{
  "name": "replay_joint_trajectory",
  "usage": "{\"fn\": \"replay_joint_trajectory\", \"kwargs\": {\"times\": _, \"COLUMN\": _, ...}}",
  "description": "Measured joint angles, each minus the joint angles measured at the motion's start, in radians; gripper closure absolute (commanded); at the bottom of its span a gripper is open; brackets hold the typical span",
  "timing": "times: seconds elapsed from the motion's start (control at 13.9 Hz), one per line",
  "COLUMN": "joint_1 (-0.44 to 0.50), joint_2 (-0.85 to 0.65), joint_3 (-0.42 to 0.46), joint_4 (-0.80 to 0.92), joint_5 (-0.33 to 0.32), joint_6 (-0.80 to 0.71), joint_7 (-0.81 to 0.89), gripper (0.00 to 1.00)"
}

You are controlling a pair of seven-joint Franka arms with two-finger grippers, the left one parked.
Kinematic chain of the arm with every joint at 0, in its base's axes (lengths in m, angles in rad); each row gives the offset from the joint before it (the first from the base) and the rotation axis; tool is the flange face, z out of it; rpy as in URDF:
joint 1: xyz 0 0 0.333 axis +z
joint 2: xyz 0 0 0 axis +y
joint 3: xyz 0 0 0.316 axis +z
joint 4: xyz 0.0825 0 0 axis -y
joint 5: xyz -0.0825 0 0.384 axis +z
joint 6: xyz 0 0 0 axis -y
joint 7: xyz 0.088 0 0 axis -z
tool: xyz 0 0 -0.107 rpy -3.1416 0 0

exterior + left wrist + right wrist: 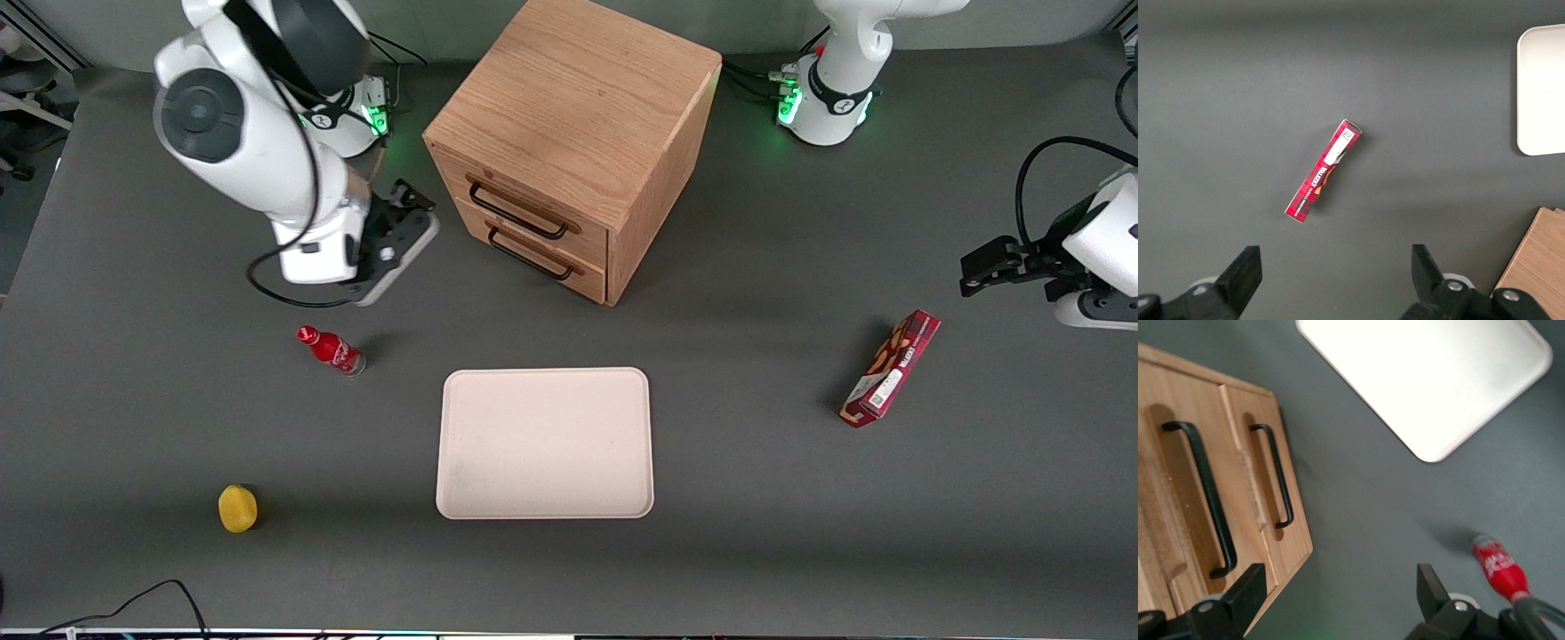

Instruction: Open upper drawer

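The wooden cube cabinet (578, 98) stands at the back middle of the table with both drawers shut. The upper drawer (453, 176) has a long black wire handle (516, 213); the matching lower drawer (591, 280) sits under it. In the right wrist view the upper drawer (1201, 413) and its handle (1208, 500) show beside the lower drawer's handle (1277, 477). My right gripper (413, 203) hangs in front of the drawers, toward the working arm's end, a short gap from the cabinet. Its fingers (1248, 587) are wide apart and hold nothing; the gripper (1338, 593) touches nothing.
A pale tray (544, 442) lies nearer the front camera than the cabinet, and also shows in the right wrist view (1431, 373). A small red bottle (333, 349) stands close below the gripper. A yellow fruit (237, 508) lies near the front edge. A red box (892, 367) lies toward the parked arm's end.
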Motion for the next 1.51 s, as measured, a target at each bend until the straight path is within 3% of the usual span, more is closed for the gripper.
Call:
{"fn": "replay_joint_trajectory", "kwargs": {"times": 0.72, "joint_1": 0.012, "joint_2": 0.072, "joint_3": 0.050, "joint_4": -0.049, "joint_5": 0.165, "joint_6": 0.007, "joint_7": -0.113, "gripper": 0.00}}
{"fn": "replay_joint_trajectory", "kwargs": {"times": 1.51, "joint_1": 0.013, "joint_2": 0.079, "joint_3": 0.091, "joint_4": -0.131, "joint_5": 0.195, "joint_6": 0.105, "joint_7": -0.116, "gripper": 0.00}}
